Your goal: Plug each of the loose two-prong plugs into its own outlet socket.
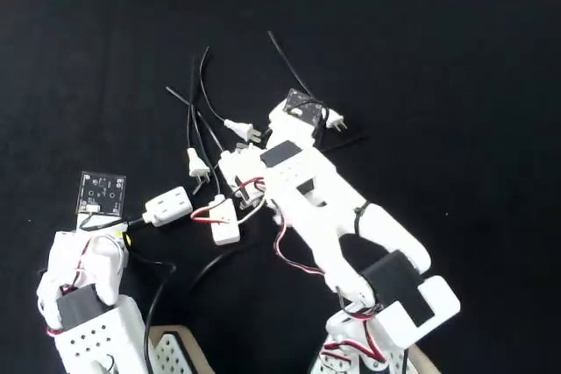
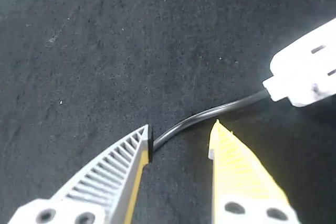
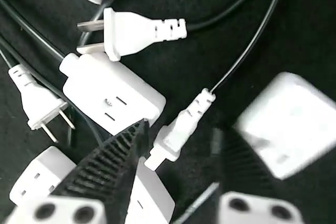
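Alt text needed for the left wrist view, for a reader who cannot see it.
The left gripper is open, with a black cable passing between its two fingertips. The cable runs on to a white outlet socket lying on the black table cover.

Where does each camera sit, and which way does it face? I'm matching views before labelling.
High view: fixed above, looking down on the table; both arms show.
Left wrist view: on that wrist, past the left gripper onto an outlet socket.
Right wrist view: on that wrist, past the right gripper onto loose plugs.
Shared: high view also shows that socket.
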Tool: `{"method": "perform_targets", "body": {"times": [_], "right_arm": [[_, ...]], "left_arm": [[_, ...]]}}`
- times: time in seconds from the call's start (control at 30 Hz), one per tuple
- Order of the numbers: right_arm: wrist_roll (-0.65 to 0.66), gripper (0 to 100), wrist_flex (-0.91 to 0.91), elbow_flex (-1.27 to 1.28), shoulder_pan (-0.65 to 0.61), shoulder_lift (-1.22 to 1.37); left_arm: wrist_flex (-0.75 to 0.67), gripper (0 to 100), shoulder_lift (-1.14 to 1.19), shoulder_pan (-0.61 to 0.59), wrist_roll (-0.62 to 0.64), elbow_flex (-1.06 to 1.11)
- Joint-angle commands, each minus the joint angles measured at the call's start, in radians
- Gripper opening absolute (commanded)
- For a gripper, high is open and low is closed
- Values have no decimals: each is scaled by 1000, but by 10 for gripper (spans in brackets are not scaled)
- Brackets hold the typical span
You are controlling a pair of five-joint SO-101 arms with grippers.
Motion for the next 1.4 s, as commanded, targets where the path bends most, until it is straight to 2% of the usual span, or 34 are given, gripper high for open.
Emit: {"method": "perform_targets", "body": {"times": [0.0, 0.2, 0.43, 0.57, 0.87, 1.13, 1.37], "right_arm": [[-9, 273, 0, -2, 18, 2], [-9, 211, -15, -2, 14, 2], [0, 60, -109, 42, 15, 68], [49, 71, -68, 19, 15, 140], [262, 70, 222, -124, -17, 272], [273, 74, 328, -278, -54, 427], [276, 85, 373, -318, -64, 453]], "left_arm": [[3, 188, -3, 7, -6, 16], [3, 188, -3, 7, -6, 16], [3, 188, -3, 7, -6, 16], [3, 188, -3, 7, -6, 16], [3, 188, -3, 7, -6, 16], [3, 188, -3, 7, -6, 16], [3, 188, -2, 7, -6, 16]]}}
